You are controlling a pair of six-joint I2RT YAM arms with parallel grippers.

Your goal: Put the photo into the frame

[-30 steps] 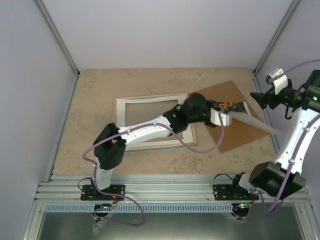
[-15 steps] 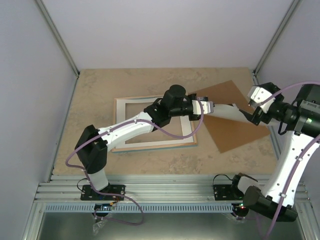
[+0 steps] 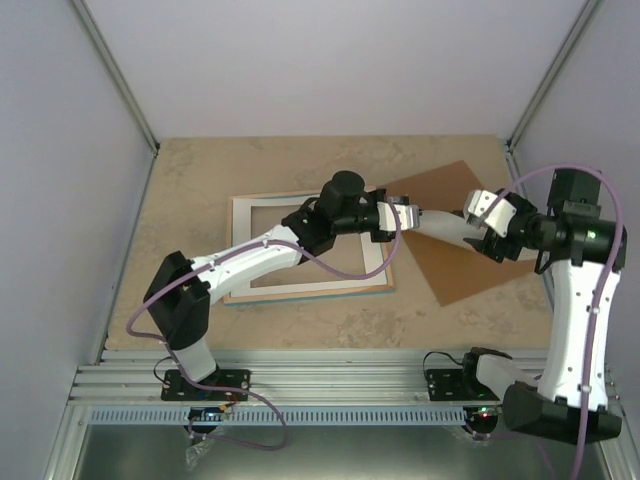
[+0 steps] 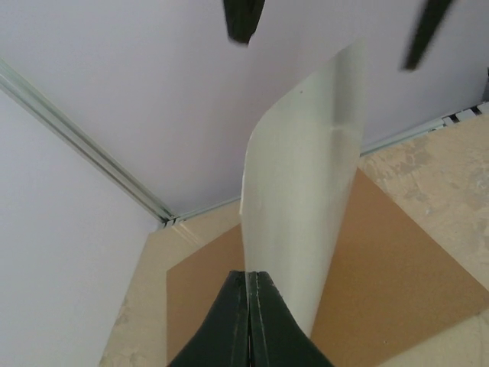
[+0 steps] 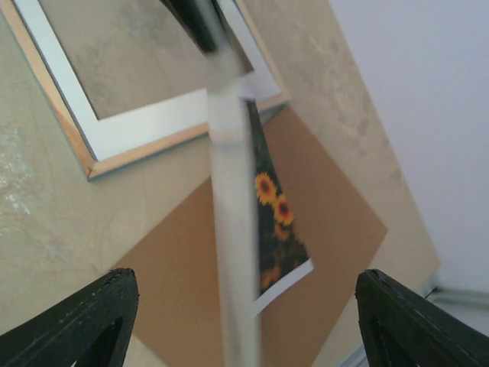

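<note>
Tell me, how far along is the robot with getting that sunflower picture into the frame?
Done: the photo is off the table, pinched at one edge by the shut left gripper. In hand: the open right gripper sits astride its free end, not gripping. Left: the frame lies flat, table showing through its opening, the brown backing panel beside it; the photo is yet to go in.

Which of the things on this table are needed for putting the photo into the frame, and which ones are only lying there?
Needed: photo, held in the shut left tool; frame, flat on the table; right tool, open by the photo's free end.
Only lying there: brown board on the table; white mat in the frame.
</note>
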